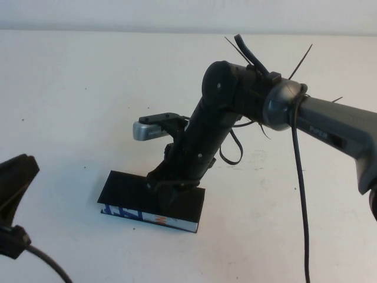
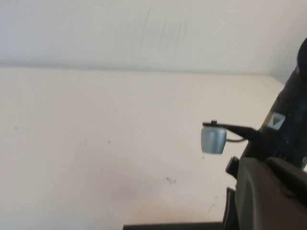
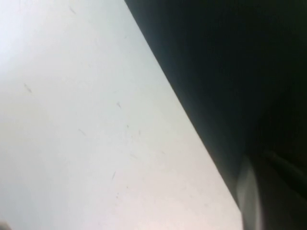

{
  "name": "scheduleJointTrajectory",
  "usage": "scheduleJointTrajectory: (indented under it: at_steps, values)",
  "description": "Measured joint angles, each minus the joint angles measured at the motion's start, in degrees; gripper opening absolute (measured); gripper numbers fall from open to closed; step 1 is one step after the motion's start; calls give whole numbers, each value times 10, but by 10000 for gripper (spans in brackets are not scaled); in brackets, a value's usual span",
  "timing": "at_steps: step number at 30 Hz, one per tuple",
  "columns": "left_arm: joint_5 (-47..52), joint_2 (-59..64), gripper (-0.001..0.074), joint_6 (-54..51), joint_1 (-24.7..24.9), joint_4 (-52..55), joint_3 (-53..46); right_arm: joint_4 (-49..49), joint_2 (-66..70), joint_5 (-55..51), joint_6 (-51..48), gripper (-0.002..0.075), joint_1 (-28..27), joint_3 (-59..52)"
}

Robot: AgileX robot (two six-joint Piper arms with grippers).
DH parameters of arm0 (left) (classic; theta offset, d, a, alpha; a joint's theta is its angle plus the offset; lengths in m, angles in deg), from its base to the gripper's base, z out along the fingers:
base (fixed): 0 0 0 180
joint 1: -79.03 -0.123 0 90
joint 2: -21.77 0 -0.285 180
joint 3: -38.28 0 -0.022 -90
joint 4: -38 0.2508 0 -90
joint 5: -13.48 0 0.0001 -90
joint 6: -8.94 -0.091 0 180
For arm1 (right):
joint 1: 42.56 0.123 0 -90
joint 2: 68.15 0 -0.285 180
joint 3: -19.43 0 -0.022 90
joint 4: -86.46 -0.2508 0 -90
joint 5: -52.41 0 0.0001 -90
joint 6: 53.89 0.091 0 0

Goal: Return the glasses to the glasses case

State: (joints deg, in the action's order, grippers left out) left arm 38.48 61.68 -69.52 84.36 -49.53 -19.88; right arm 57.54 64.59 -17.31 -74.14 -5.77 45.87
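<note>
Shut right gripper (image 1: 168,191) on glasses case (image 1: 126,191); left gripper (image 1: 15,188) aside

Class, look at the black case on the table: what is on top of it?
The right tool rests shut on the closed lid of the case. The lid hides the inside, so no glasses can be seen. The left tool is in motion above the table's near left edge.

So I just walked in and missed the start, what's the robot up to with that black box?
The right arm is reaching down onto the glasses case, a flat black box lying closed on the white table. Its right tool is shut and sits on the lid. No glasses are visible, so they may already be inside. The left tool is in motion above the table's near left edge, away from the case.
</note>
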Motion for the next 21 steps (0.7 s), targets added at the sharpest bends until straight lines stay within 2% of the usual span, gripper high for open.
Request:
scheduleJointTrajectory:
  at_steps: [6,12,17,21]
  values:
    - [-66,-76,-4,0,0,45,0,7,-6,0,6,-11,1,0]
    - [-203,-108,-4,0,0,96,-14,34,-87,1,7,-11,1,-12]
    - [-301,-111,-4,11,0,72,-64,52,-228,23,13,-11,1,-101]
    - [-300,-111,-4,23,0,59,-88,57,-355,85,31,-11,1,-203]
